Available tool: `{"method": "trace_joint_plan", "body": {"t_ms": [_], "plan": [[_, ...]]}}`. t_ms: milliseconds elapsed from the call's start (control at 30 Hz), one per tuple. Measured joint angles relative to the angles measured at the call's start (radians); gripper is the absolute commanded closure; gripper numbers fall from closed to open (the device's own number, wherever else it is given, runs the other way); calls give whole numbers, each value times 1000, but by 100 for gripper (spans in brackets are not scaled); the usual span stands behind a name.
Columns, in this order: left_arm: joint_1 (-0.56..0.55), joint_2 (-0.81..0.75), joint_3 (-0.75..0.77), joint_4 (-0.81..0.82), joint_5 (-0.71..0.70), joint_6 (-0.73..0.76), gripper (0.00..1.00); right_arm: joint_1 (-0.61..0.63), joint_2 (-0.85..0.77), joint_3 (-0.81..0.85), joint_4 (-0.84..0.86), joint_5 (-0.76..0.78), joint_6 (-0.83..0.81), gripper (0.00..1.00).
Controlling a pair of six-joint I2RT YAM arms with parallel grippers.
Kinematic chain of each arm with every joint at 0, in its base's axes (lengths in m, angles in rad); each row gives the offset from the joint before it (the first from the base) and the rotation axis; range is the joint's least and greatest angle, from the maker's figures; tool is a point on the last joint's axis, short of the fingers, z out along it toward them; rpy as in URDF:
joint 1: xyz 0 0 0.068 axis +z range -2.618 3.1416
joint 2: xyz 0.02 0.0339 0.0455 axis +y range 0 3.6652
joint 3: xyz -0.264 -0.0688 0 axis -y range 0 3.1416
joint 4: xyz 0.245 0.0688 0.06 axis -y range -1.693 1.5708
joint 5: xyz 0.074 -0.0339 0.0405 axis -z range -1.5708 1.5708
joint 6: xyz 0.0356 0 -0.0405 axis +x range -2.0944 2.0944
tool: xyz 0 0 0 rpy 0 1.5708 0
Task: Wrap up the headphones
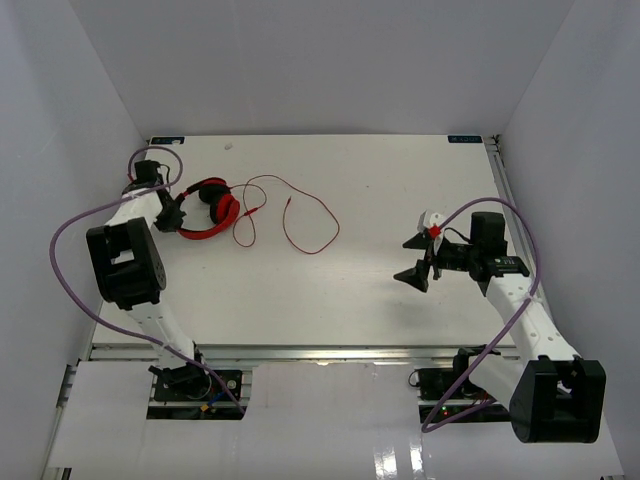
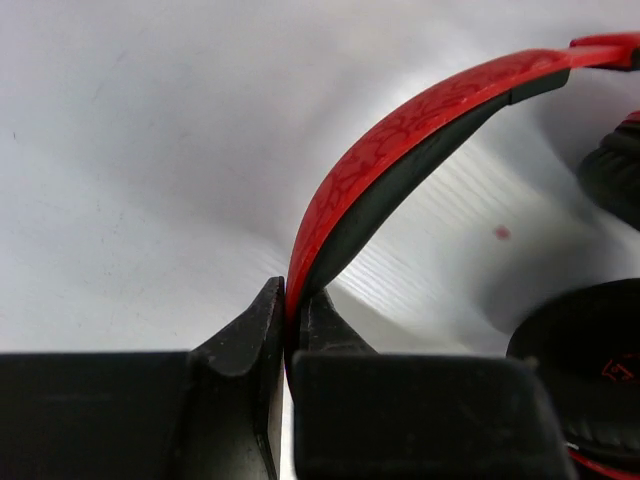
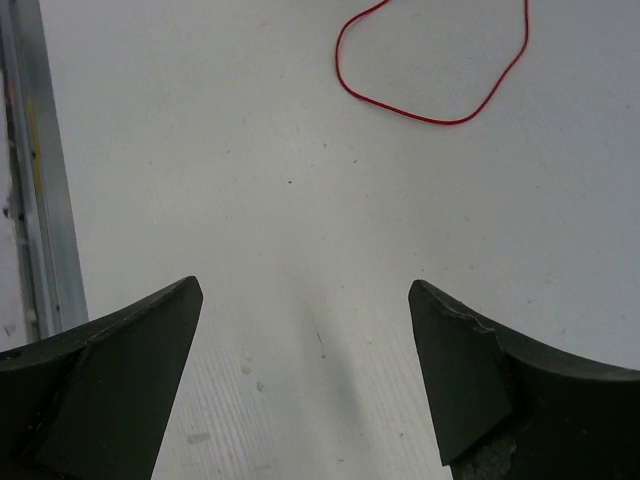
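The red headphones (image 1: 210, 208) with black ear pads lie at the table's back left. Their thin red cable (image 1: 300, 222) trails right in loops. My left gripper (image 1: 180, 215) is shut on the red headband (image 2: 400, 140), which rises from between the two fingertips in the left wrist view; black ear pads (image 2: 610, 170) show at the right edge. My right gripper (image 1: 415, 258) is open and empty above the table at the right, well away from the headphones. A loop of the cable (image 3: 440, 75) shows at the top of the right wrist view.
Purple arm cables (image 1: 75, 240) loop beside the left arm and another (image 1: 510, 320) along the right arm. White walls enclose the table on three sides. A metal rail (image 3: 35, 180) runs along the table's edge in the right wrist view.
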Motion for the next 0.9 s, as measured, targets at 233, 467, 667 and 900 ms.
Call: {"method": "trace_joint_plan", "body": {"t_ms": [233,467,667,900], "plan": [[-372,-281,-30,49,56,279,100,17,-24,71,-268,-53,-512,9],[-695,-489,-31,74,180,478,100,24,80,373,-238,-132,-562,10],[-775,-509,-4,28,126,513,100,32,126,414,-43,-163,-292,10],[-845,-515,63,-11,78,508,100,63,129,412,-80,-303,-217,9]]}}
